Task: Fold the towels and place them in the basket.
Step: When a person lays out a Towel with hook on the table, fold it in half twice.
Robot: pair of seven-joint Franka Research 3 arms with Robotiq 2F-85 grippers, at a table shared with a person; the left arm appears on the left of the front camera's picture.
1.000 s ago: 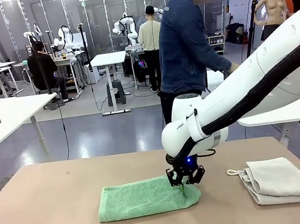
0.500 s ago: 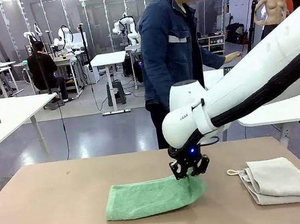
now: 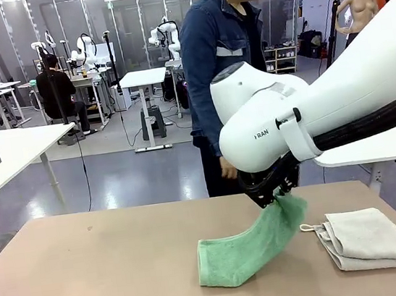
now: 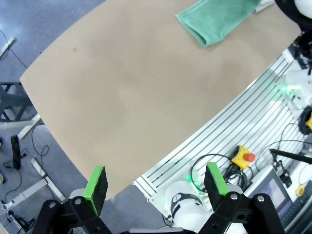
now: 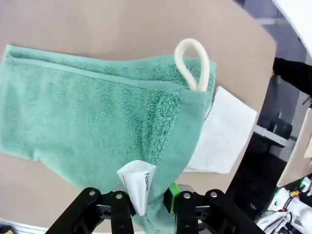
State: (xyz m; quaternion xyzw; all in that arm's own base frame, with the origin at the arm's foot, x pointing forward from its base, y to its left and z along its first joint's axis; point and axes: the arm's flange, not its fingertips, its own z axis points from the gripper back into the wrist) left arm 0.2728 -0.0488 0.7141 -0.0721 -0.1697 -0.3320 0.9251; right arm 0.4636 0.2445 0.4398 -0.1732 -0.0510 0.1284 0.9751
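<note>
Pinching fluffy mint terry towel (image 3: 258, 242), draped

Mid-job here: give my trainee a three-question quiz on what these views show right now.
1. True or false: the right gripper is shut on the green towel.
2. Which end of that towel is off the table? A) the end nearer the off-white towel B) the opposite end C) neither
3. Fill in: the left gripper hangs with its jaws ____.

Key: 1 true; 2 A; 3 open
</note>
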